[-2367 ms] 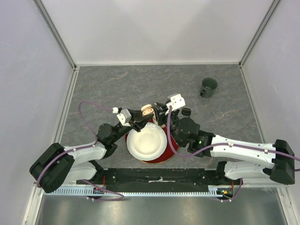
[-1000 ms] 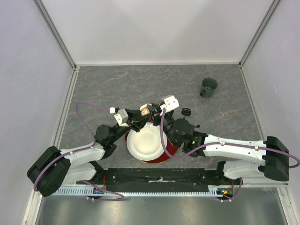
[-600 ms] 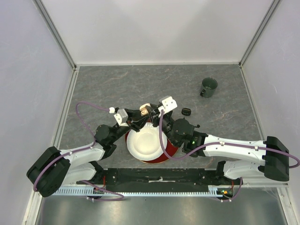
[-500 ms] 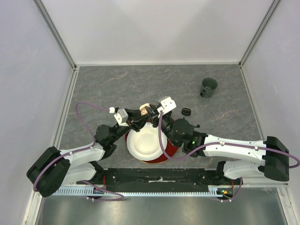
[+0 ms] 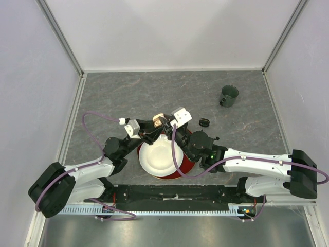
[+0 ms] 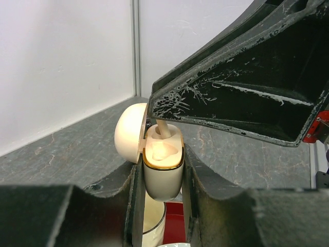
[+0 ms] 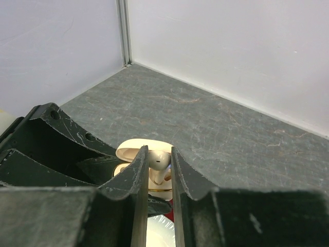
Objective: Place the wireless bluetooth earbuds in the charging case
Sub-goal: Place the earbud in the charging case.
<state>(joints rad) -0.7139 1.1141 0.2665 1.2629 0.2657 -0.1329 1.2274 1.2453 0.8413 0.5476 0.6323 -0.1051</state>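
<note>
One white earbud [image 7: 160, 160] stood with its stem pointing down into the open charging case [image 6: 163, 164]. Its head was mostly hidden between the fingers of the right gripper [image 7: 159, 152], which were pinched nearly closed on it. The left gripper [image 6: 162, 177] clamped the cream, gold-rimmed case body, lid swung to nine o'clock. From above, the case hung at twelve o'clock of the white bowl [image 5: 160, 154], and a small black item [image 5: 204, 122], too small to identify, lay at its three o'clock.

Bright, even light; near foreground prob. blurred
</note>
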